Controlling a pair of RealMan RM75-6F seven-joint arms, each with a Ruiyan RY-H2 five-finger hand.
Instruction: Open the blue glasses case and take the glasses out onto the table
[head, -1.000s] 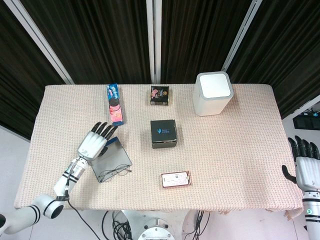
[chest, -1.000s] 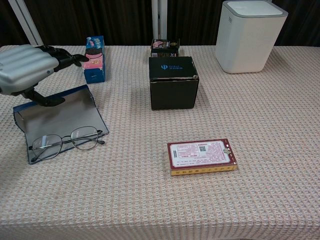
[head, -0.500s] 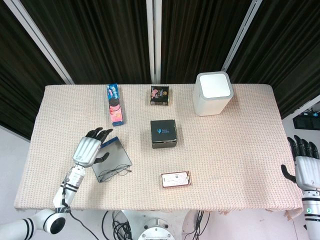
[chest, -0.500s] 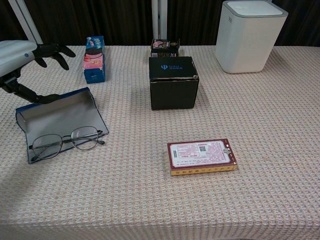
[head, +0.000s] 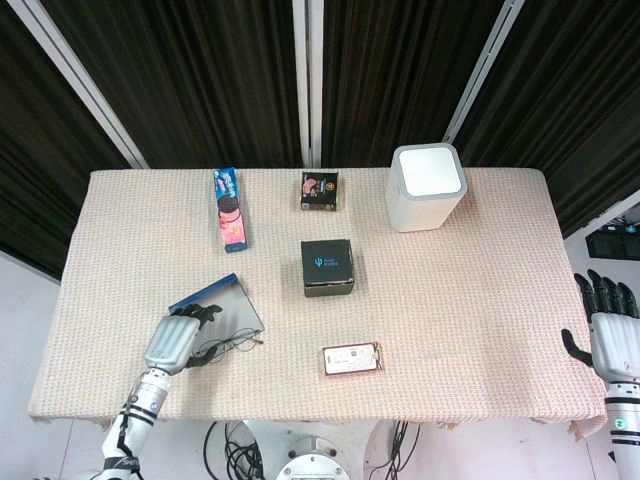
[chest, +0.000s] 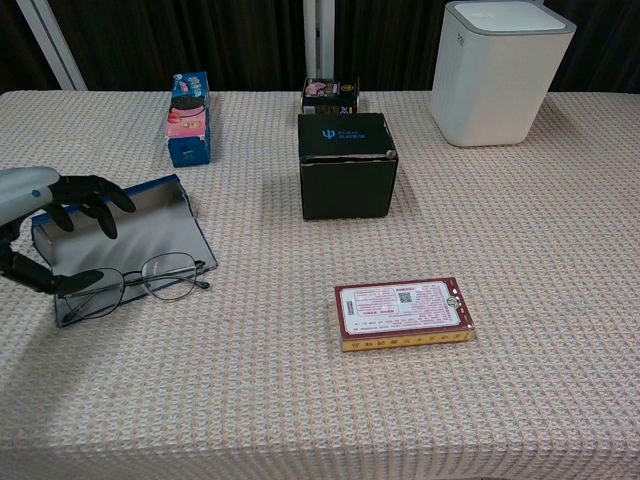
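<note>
The blue glasses case (head: 222, 303) (chest: 135, 228) lies open and flat on the table's front left, grey lining up. Thin wire-rimmed glasses (head: 230, 345) (chest: 140, 279) rest across its near edge, partly on the cloth. My left hand (head: 174, 341) (chest: 38, 225) hovers over the case's left near corner with fingers spread and curved; its thumb lies just by the left lens. It holds nothing. My right hand (head: 608, 326) hangs open beyond the table's right edge, seen only in the head view.
A black box (head: 327, 267) (chest: 346, 165) stands mid-table, a red card box (head: 351, 358) (chest: 403, 313) nearer the front. At the back sit a cookie pack (head: 230, 208) (chest: 188, 130), a small snack box (head: 320, 190) and a white bin (head: 427, 187) (chest: 505, 70).
My left hand has drawn back from the case's far edge toward the table's front, ending low beside the glasses. Case, glasses and right hand have not moved.
</note>
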